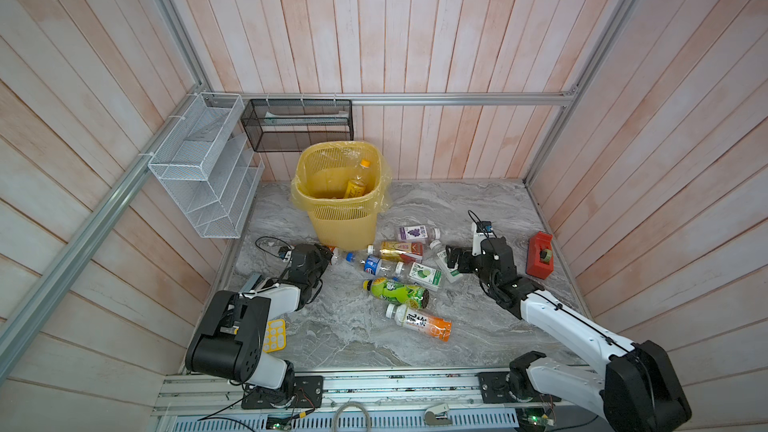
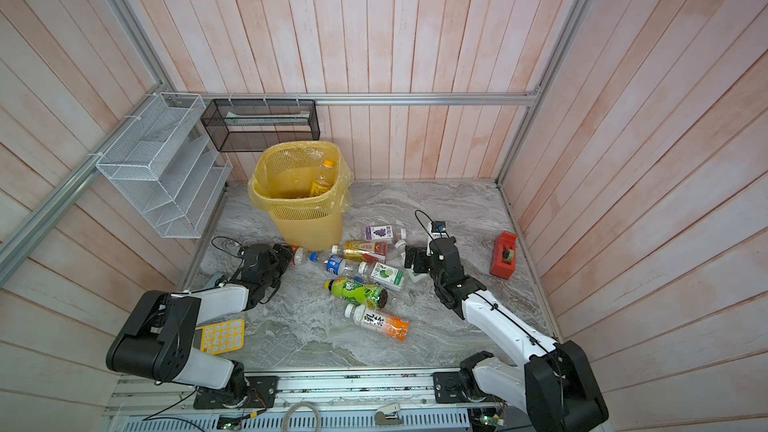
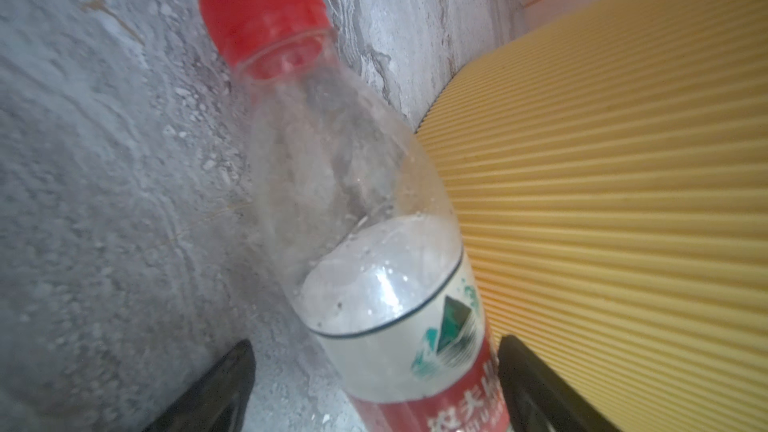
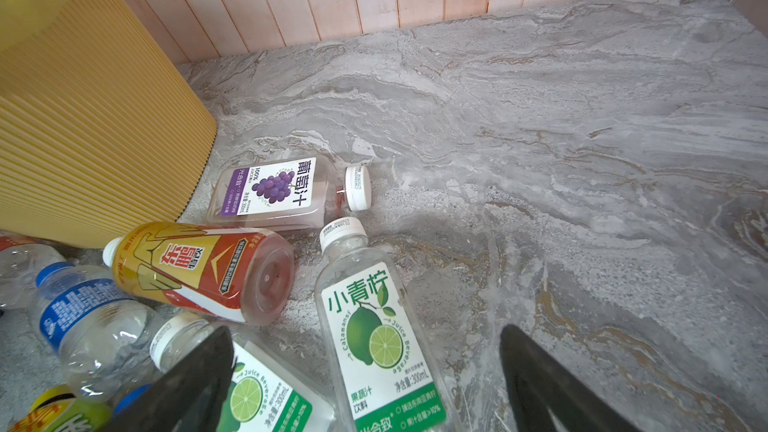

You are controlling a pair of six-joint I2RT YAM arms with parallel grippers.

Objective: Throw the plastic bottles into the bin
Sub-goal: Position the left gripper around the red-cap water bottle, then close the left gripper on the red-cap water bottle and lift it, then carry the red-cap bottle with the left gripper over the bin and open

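The yellow lattice bin (image 1: 300,184) stands at the back with one yellow bottle (image 1: 356,188) inside. Several plastic bottles lie on the marble floor in front of it in both top views, among them a grape one (image 1: 415,233), a green one (image 1: 395,290) and an orange one (image 1: 419,322). My left gripper (image 3: 376,342) is open low beside the bin's base (image 3: 602,184). Its fingers straddle a clear red-capped bottle (image 3: 349,184), with a gap on one side. My right gripper (image 4: 366,329) is open over a lime-label bottle (image 4: 374,326); a second lime bottle (image 4: 266,396) lies beside it.
A red tape dispenser (image 1: 539,259) stands near the right wall. A yellow calculator (image 1: 274,335) lies by the left arm's base. A white wire rack (image 1: 203,168) and a black mesh basket (image 1: 297,124) hang on the walls behind the bin.
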